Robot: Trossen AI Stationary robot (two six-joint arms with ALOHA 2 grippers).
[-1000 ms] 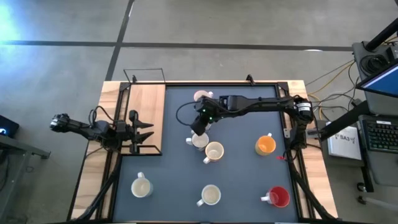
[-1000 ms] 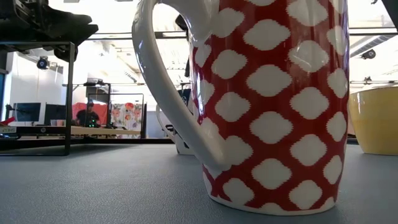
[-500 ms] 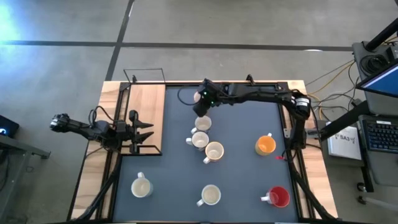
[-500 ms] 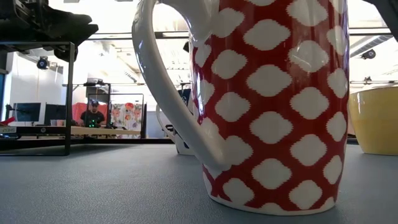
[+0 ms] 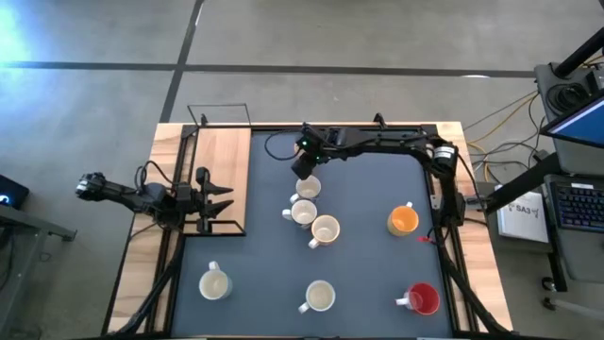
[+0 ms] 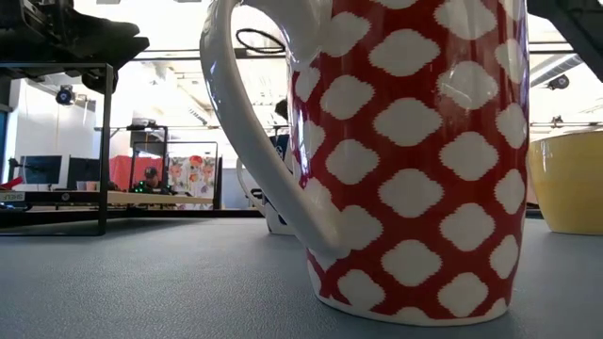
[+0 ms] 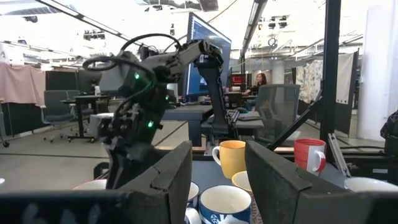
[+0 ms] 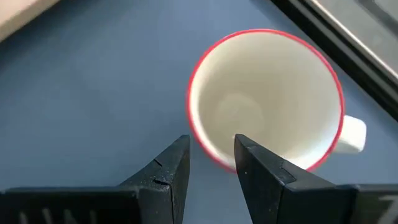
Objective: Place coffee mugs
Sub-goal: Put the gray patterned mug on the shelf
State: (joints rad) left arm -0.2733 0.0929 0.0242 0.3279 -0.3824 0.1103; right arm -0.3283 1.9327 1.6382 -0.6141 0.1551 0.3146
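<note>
The right gripper point(image 8: 211, 163), fingers parted and empty, hangs over the round white ceramic red-rimmed mug point(image 8: 267, 99); a careless descent could knock it sideways.

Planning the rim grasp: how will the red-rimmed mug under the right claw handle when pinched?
The red-rimmed mug looks like rigid glazed ceramic, so probably slippery and chippable. Standing upright and empty, it likely lifts easily. Its side handle may tilt it off-balance.
</note>
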